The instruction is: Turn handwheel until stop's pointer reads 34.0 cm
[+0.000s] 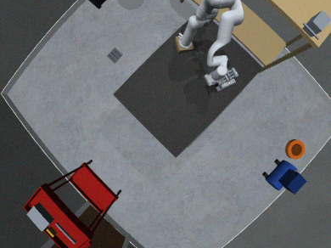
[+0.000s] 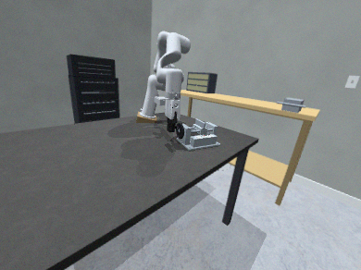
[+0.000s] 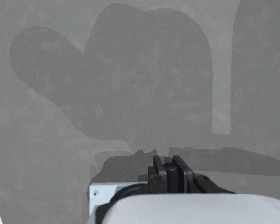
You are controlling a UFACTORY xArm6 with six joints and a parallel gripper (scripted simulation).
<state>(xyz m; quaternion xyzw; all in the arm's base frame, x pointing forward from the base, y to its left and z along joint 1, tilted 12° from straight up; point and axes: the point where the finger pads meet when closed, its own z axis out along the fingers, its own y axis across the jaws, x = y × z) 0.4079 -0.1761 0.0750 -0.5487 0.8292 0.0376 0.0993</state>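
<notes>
- White arm (image 2: 159, 80) bent over far end of dark table (image 2: 93, 176), wrist pointing down at a small grey fixture (image 2: 200, 139) near the table's right edge.
- Black handwheel (image 2: 179, 129) sat upright on the fixture's near-left end, facing the arm.
- Gripper (image 2: 171, 126) was right at the wheel; fingers stood narrow and clamped on sth, prob. the handwheel's grip, too small to see exactly which part.
- Wrist view: dark fingers close together at bottom centre, w/ a white block (image 3: 102, 196) just behind/left; rest was grey tabletop w/ arm shadow.
- Stop pointer & scale: too small to read in any view.
- Top view: fixture (image 1: 223, 79) lay beside the wooden bench (image 1: 255, 30); red cart (image 1: 91, 187) well apart at lower left, blue item (image 1: 285, 176) & orange ring (image 1: 288, 149) at right.
</notes>
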